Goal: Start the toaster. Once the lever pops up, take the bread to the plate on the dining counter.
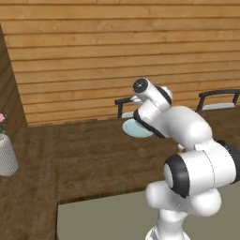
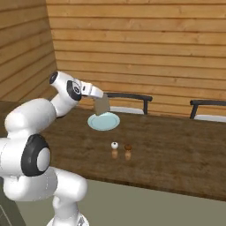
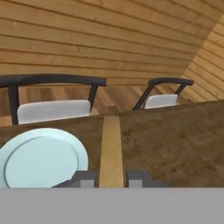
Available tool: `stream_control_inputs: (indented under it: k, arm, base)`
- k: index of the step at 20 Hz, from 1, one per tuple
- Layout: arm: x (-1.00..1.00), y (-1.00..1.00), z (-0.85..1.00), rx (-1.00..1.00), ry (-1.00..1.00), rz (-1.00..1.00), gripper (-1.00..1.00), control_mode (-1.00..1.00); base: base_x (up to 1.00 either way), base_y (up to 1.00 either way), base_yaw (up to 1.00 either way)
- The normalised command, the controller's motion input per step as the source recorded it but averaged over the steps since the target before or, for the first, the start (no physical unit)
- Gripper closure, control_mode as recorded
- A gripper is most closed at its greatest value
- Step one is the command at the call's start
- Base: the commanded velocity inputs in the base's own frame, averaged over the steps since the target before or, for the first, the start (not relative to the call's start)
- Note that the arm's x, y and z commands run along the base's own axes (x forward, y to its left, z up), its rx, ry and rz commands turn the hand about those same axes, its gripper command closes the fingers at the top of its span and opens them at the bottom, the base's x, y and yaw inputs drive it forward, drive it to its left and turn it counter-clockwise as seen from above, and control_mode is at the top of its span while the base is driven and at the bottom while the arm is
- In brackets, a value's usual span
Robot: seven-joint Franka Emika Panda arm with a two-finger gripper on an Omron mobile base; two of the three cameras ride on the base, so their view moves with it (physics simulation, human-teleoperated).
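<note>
Nearest the hand camera, the two-finger gripper (image 3: 111, 178) was clamped on the bread (image 3: 111, 148), a thin flat tan-brown slice seen edge-on as a narrow upright strip between the dark fingertips (image 3: 85, 178). In the right base view the slice (image 2: 102, 105) hung from the gripper (image 2: 98, 94), broad face showing, tilted, above the far rim of the small round pale teal plate with raised rim (image 2: 104, 121).

Judgement: the slice looked light and stiff but crumbly; a hold across the flat faces near one edge suited it, with mild squeeze only. Surface was matte, unlikely to slip.

The plate (image 3: 40, 159) sat on the dark brown wood-grain worktop (image 3: 175, 140), to one side of the slice in the hand view. Two small shakers, one white-capped (image 2: 114, 149), one brown-capped (image 2: 128, 151), stood on the worktop nearer the base. Beyond the far edge, two black-framed chairs with pale seats (image 3: 52, 107) stood against the plank wall (image 3: 109, 39).
</note>
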Motion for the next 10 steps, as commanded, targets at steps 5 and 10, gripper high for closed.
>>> stream_control_inputs:
  k: [5, 10]
  arm:
    - [0.72, 0.04, -0.43, 0.00, 0.11, -0.01, 1.00, -1.00]
    - [0.58, 0.05, -0.50, 0.00, 0.13, -0.03, 1.00, -1.00]
  base:
    - [0.00, 0.00, 0.00]
    - [0.00, 0.00, 0.00]
